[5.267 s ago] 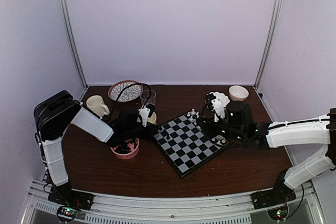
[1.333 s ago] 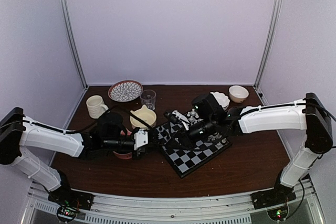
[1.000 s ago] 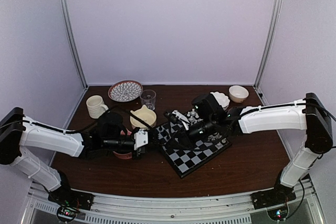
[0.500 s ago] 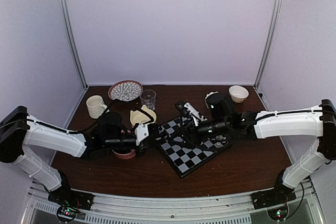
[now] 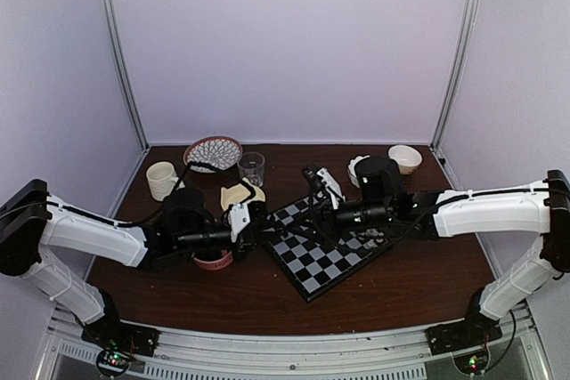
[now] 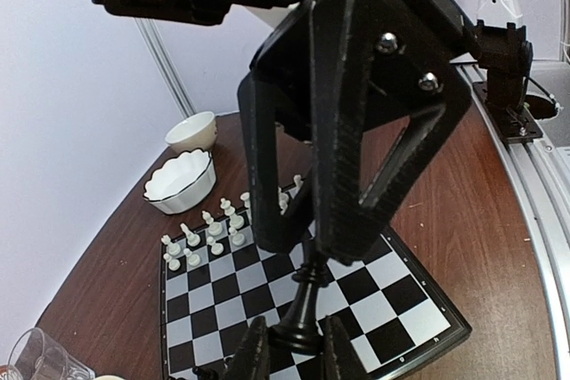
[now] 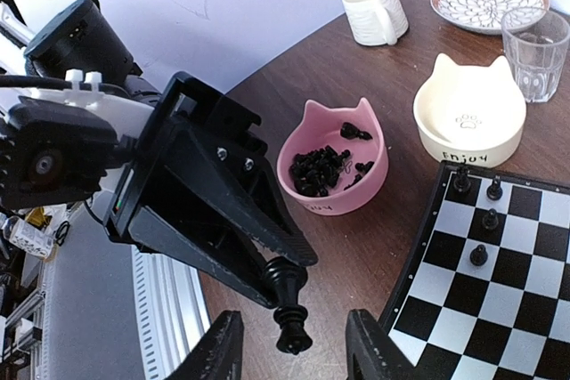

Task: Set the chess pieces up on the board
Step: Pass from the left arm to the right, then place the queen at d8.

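A black chess piece point(image 6: 301, 313) hangs in the air by its base, with my left gripper point(image 6: 298, 353) shut on it, just off the board's point(image 5: 334, 260) left corner. My right gripper point(image 7: 298, 349) faces the left one. Its fingers point(image 7: 224, 349) stand open on either side of the piece's head point(image 7: 292, 337), with a gap on both sides. In the top view the two grippers meet near the left gripper point(image 5: 258, 220). Several black pieces point(image 7: 479, 255) stand on the board's left squares. More black pieces point(image 7: 319, 166) lie in a pink cat-ear bowl point(image 7: 307, 126). Several white pieces point(image 6: 207, 233) stand along the board's far-right side.
A cream cat-ear bowl point(image 5: 233, 195), a glass point(image 5: 252, 166), a mug point(image 5: 162, 180) and a patterned plate point(image 5: 212, 153) stand at the back left. A white scalloped bowl point(image 5: 356, 165) and a small cream bowl point(image 5: 405, 157) sit behind the right arm.
My left gripper has come up and holds the black piece. The right arm moved left, towards the left gripper, and its jaws came open around the piece's head.
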